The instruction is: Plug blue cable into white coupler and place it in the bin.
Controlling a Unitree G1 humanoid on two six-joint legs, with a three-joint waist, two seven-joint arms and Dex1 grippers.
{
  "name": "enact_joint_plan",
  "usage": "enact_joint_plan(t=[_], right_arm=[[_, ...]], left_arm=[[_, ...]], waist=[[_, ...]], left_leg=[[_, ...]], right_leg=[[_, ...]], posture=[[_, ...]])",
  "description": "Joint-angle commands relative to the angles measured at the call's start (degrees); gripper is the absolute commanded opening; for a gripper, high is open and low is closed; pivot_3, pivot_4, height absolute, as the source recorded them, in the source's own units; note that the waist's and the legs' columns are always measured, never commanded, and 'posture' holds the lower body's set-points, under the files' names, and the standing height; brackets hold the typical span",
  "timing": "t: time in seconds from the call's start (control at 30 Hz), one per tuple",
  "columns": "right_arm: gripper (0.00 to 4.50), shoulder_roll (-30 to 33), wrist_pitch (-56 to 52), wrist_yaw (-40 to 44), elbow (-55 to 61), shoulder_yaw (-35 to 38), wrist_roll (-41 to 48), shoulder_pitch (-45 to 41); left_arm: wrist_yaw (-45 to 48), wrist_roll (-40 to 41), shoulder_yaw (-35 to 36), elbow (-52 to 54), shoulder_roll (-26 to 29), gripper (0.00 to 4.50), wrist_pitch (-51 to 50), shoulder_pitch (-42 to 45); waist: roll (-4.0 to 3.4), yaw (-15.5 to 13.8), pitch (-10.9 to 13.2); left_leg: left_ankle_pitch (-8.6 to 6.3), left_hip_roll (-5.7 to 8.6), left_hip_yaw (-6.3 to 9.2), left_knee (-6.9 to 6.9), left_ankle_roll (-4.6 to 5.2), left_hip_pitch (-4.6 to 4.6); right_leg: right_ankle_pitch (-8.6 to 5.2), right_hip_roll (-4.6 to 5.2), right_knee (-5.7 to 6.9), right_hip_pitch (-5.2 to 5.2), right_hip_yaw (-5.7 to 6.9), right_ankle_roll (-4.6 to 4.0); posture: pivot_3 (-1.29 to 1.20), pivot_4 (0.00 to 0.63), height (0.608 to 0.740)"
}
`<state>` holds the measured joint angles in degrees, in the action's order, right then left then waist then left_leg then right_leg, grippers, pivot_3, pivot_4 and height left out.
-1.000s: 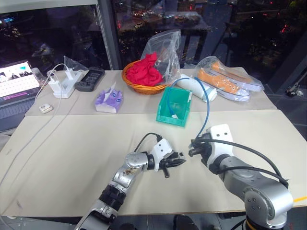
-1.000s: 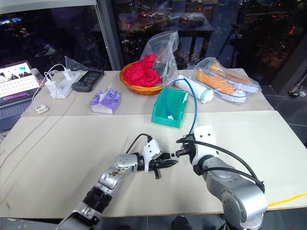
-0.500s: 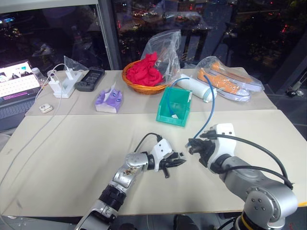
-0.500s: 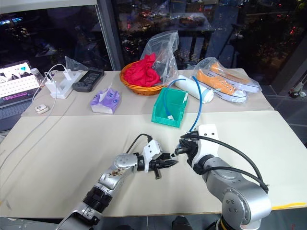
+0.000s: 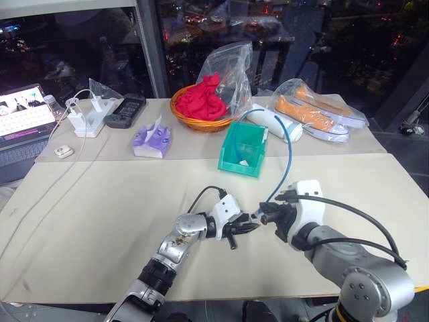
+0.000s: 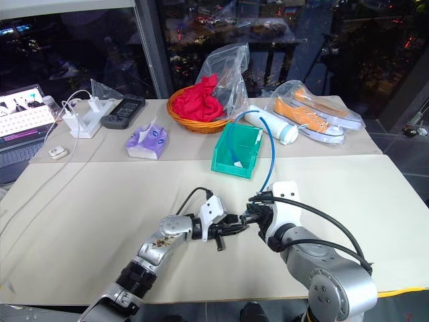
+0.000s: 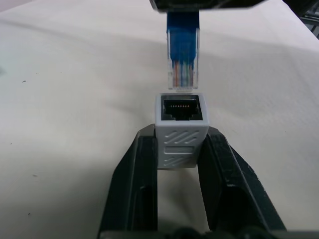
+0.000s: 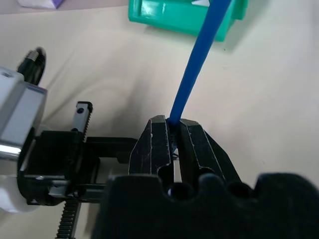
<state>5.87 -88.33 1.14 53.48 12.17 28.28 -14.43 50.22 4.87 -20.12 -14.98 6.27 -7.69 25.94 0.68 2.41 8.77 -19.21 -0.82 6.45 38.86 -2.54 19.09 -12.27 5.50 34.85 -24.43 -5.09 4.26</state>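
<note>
Right gripper, clamped on blue cable, edged closer to left gripper; plug nearly meets white coupler.

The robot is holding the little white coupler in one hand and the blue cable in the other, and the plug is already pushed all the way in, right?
Not quite. The left wrist view shows the plug of the blue cable lined up with the white coupler but with a gap before its open socket; it is not yet in. The left gripper does hold the coupler and the right gripper the cable.

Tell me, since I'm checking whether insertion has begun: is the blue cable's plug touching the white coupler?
Apart. The left wrist view shows the blue cable's clear plug tip just short of the white coupler's open port, a thin strip of table showing between them.
</note>
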Motion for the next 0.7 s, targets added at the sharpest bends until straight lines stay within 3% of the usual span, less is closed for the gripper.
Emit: enact_joint_plan(t=[0.03, 0.43, 0.7], right_arm=[[0.00, -0.4, 0.4, 0.4, 2.4, -1.2, -0.4, 0.2], [0.00, 6.6, 9.1, 1.1, 0.1, -9.1, -4.2, 5.2], [0.00, 6.7, 12.4, 0.5, -2.5, -10.1, -5.9, 5.2]], left_arm=[[0.3, 0.9, -0.1, 1.7, -0.4, 0.64, 1.0, -0.5], [0.7, 1.0, 0.0, 1.2, -0.5, 0.64, 1.2, -0.1], [0.7, 0.9, 0.1, 1.2, -0.5, 0.64, 1.1, 0.2]], waist=[[0.00, 0.0, 0.0], [0.00, 0.0, 0.0], [0.00, 0.0, 0.0]], left_leg=[[0.00, 0.00, 0.00, 0.00, 0.00, 0.00], [0.00, 0.00, 0.00, 0.01, 0.00, -0.03], [0.00, 0.00, 0.00, 0.03, -0.01, -0.04]], right_leg=[[0.00, 0.00, 0.00, 0.00, 0.00, 0.00], [0.00, 0.00, 0.00, 0.04, 0.00, 0.00], [0.00, 0.00, 0.01, 0.05, 0.00, 0.00]], posture=[[0.00, 0.150, 0.723], [0.00, 0.150, 0.723], [0.00, 0.150, 0.723]])
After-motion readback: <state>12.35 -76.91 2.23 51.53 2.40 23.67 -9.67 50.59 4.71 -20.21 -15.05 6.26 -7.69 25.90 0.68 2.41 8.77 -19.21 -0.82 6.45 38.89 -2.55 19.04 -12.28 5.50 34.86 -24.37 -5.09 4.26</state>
